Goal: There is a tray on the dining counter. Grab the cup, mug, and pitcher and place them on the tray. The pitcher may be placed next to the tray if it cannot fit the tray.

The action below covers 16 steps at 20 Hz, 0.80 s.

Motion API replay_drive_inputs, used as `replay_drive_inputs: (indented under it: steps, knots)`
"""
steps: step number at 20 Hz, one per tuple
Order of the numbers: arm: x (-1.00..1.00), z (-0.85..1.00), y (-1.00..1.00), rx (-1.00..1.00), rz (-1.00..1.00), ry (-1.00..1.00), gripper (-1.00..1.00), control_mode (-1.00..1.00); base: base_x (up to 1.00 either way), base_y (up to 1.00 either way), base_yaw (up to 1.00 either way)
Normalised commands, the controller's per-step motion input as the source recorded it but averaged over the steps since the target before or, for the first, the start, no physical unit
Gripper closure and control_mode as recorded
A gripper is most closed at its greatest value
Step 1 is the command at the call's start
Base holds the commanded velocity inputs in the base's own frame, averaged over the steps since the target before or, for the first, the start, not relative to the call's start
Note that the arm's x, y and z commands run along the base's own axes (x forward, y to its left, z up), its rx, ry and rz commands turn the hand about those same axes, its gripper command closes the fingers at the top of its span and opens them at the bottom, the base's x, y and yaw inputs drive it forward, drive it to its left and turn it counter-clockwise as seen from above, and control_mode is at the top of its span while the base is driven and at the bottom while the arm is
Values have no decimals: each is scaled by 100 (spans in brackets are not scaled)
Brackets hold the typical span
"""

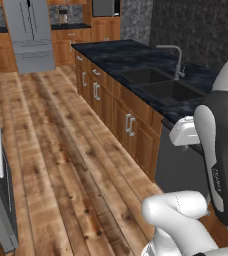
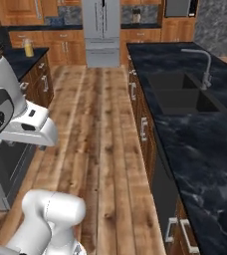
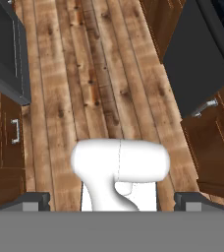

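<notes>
Two dark fingertips [image 3: 35,199] low in the hand view, how far apart?
Spread wide, one at each side. End effector [image 3: 113,199] fully open, gripping nothing, pointing down at the plank floor [image 3: 99,74].
Anything beside that floor?
A dark appliance front [image 3: 202,64] on one side with wooden cabinet doors next to it, another dark appliance [image 3: 6,49] across the aisle.
And from the base?
Looking down a long aisle. On the right, a black marbled tabletop [image 2: 205,149] with white veins over brown wooden cabinets, carrying a double sink [image 2: 182,94] and a curved grey faucet [image 2: 202,64]. Same tabletop [image 1: 111,52] in the left base view, running away toward the back wall. A grey fridge [image 2: 103,30] at the far end of the aisle.
Any of the vessels?
One, perhaps. A small upright yellow-orange shape, taken for the pitcher [image 2: 28,48], standing on a second dark tabletop [image 2: 16,57] at the far left of the right base view, left of the fridge. Too small and blurred to confirm. Well apart from the arm and across the aisle from the sink.
</notes>
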Motion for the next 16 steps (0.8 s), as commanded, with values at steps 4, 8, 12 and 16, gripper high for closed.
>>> replay_drive_inputs:
  steps: [4,8,12,16]
  knots:
    - [0,0,0,0,0,0,-100,100,99,0,12]
    - [0,0,0,0,0,0,-100,100,100,0,12]
    - [0,0,0,0,0,0,-100,100,100,0,12]
    - [0,0,0,0,0,0,-100,100,96,0,13]
